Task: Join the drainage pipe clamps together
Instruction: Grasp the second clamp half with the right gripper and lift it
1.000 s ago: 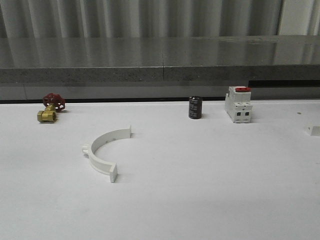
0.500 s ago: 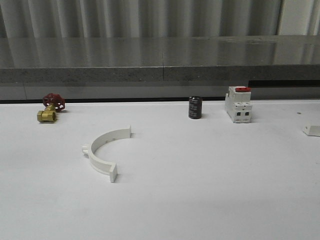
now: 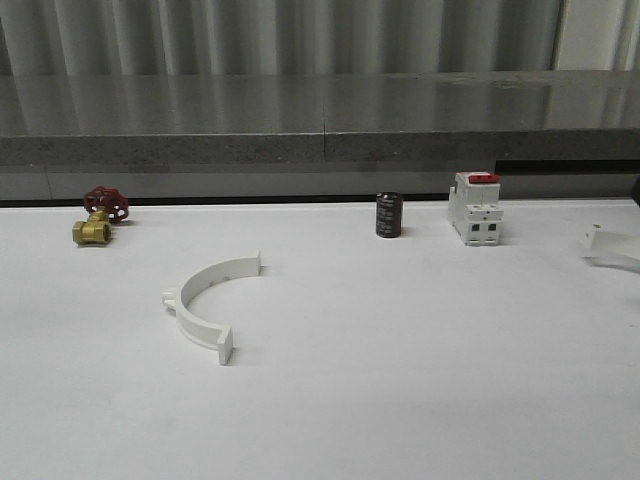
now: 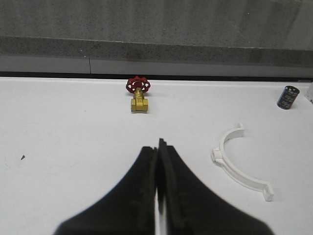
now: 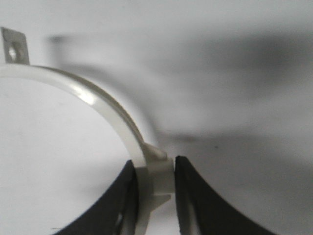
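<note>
A workshop or test lab: a plain white counter before a grey stone-like ledge and corrugated metal wall, with hardware set out on it — a brass valve, a capacitor, a circuit breaker.

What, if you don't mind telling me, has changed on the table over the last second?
The second white plastic half-ring clamp at the table's right edge has come further into the front view, moving leftward; the right hand is shut on it. The left hand is shut and empty. The other white half-ring clamp, brass valve with red handwheel, black cylinder and white breaker with red switch stayed put.
</note>
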